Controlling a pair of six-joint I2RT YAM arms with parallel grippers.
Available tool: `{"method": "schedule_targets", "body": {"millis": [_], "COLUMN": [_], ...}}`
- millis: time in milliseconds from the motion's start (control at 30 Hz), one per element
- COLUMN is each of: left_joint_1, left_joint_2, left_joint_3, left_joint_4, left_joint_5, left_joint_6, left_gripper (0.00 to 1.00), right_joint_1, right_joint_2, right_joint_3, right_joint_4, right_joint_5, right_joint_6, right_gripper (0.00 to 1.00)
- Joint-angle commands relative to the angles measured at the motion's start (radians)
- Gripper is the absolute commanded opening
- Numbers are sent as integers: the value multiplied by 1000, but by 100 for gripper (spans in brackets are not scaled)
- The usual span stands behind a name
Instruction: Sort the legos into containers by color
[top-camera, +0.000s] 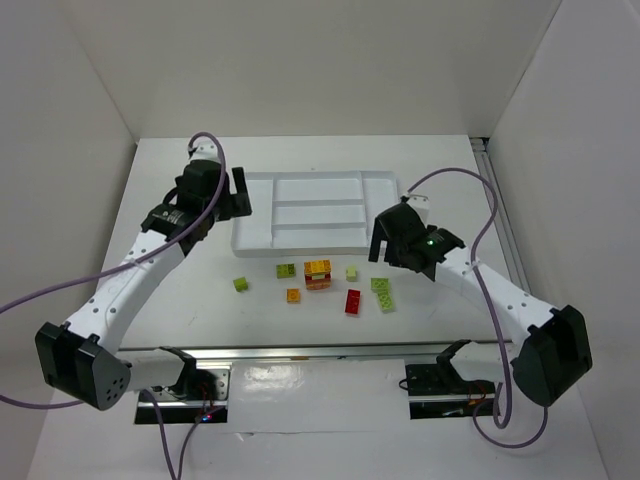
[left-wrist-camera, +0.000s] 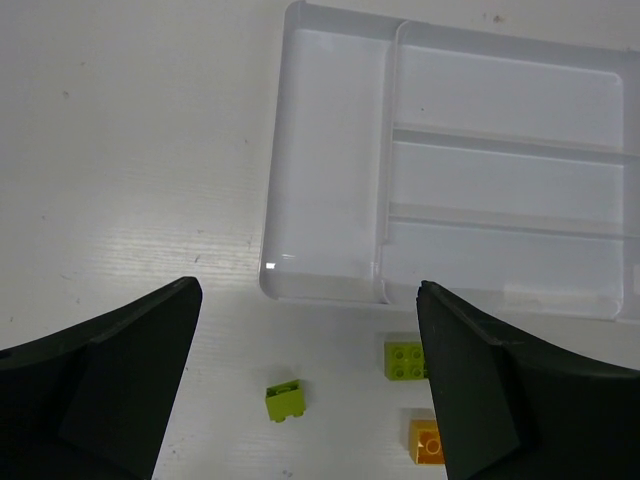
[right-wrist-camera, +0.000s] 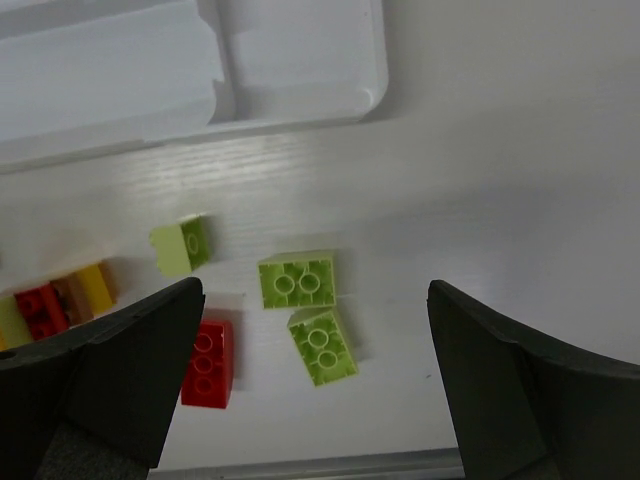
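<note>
On the left: gripper (left-wrist-camera: 310, 290) spread wide, nothing between the fingers, hanging over the near-left corner of the tray (left-wrist-camera: 330, 170). On the right: gripper (right-wrist-camera: 315, 288) gaping just as wide, also holding nothing, poised near the tray's front-right corner and above the right end of the bricks.

Toward the far side of the table (top-camera: 260, 318), the white tray with its long compartments. Just in front of its near rim, not touching it, the legos in a loose row on the bare tabletop.

Left to right in the top view:
- lime brick (top-camera: 241, 284), off by itself at the left end
- green brick (top-camera: 286, 270), closest to the tray
- orange brick (top-camera: 293, 295), just on the near side of the green brick
- orange-red block (top-camera: 318, 273), stacked, in the middle (tallest of the lot)
- lime piece (top-camera: 352, 272), small, beside the block
- red brick (top-camera: 353, 301), nearer the arms
- lime pair (top-camera: 380, 285), just beside each other at the right end

Framed between the right fingers in the wrist view: the lime pair, studs up, with the red brick partly hidden behind the left finger. Between the left fingers: the lime brick, with the green and orange bricks at the edge of the other finger.
</note>
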Motion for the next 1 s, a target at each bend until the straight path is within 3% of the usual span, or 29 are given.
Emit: {"method": "schedule_targets", "body": {"millis": [0, 167, 333, 567, 767, 967], "left_joint_1": [-8, -17, -35, -35, -35, -45], "left_joint_2": [17, 42, 83, 117, 148, 167], "left_joint_3": [38, 27, 39, 48, 58, 67], "left_joint_4": [-44, -24, -24, -24, -15, -15], "left_joint_5": [6, 39, 50, 39, 39, 20], "left_joint_6": [-21, -11, -11, -21, -21, -34], "left_gripper": [100, 99, 95, 95, 95, 95], "right_joint_1": [26, 46, 90, 90, 90, 90], "right_joint_2": [-57, -54, -5, 50, 92, 164], "right_joint_3": [-61, -158, -220, -252, -250, -192], "right_joint_4": [-45, -10, 73, 83, 102, 112], "right_joint_5": [-102, -257, -281, -236, -201, -176], "right_joint_6": [6, 48, 89, 45, 25, -13], "right_gripper": [100, 100, 99, 81, 82, 65]}}
